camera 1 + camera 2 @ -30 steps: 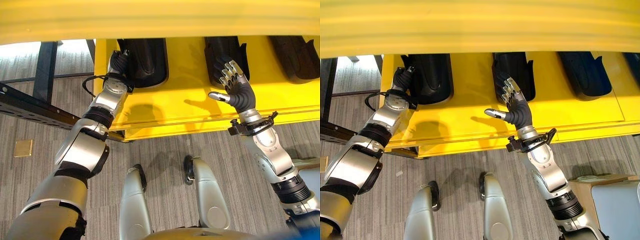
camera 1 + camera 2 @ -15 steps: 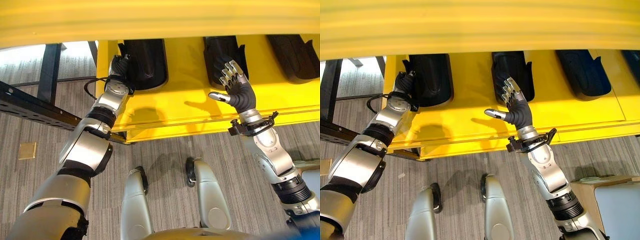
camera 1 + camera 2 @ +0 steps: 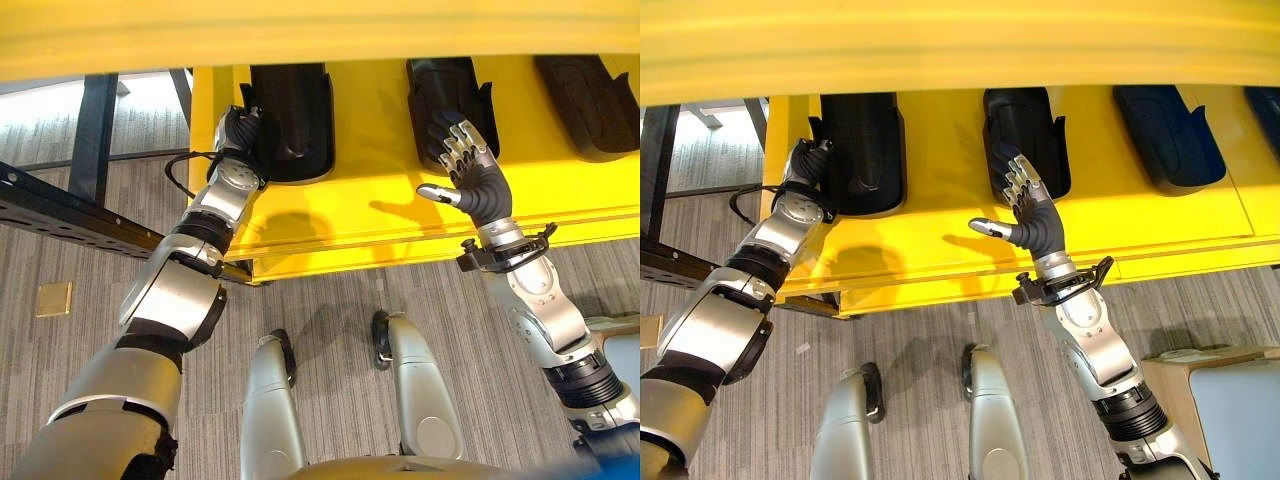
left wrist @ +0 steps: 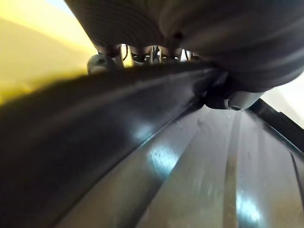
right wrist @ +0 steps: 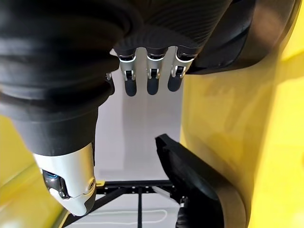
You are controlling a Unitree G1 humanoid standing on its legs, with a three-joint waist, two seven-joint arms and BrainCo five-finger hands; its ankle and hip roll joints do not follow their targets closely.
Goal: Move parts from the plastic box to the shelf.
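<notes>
While right hand [image 3: 1032, 215] hangs spread, empty, over middle black part [image 3: 1025, 135], left hand [image 3: 238, 135] presses left black part [image 3: 290, 120], finger state unclear. Risk, judged: uneven push skews part on slick yellow shelf [image 3: 350, 215]. Beyond: grey carpet [image 3: 60, 240], black frame [image 3: 60, 210].

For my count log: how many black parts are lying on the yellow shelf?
4 show: one at the left hand, the leftmost part; one under the right hand, the middle part; a third part right; a fourth part at the edge. More may be hidden.
</notes>
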